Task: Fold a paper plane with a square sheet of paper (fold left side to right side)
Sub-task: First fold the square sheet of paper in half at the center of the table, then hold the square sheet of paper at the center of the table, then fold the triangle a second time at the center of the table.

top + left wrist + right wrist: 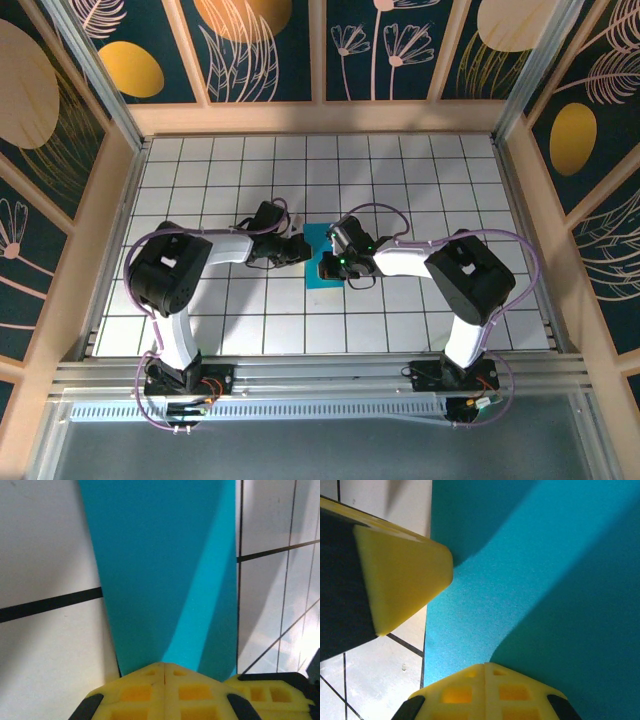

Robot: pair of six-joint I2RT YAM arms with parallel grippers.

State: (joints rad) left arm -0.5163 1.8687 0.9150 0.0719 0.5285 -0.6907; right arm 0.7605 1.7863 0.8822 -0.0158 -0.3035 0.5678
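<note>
The cyan-blue paper [319,240] lies flat on the tiled table as a folded strip about one tile wide, partly covered by both grippers. My left gripper [300,248] meets its left edge; in the left wrist view its yellow fingers [164,666] are closed tip to tip, resting on the paper [165,570] with nothing pinched between them. My right gripper [333,266] sits on the strip's near right part, also shut [485,666], with its tips down on the paper [535,580]. The left gripper's yellow finger [402,577] touches the paper's left edge in the right wrist view.
White tiled table [420,180] with wooden walls on three sides. The two arms' links and cables [250,225] crowd the centre around the paper. The right gripper's finger [270,692] shows at the lower right of the left wrist view, close beside the left gripper.
</note>
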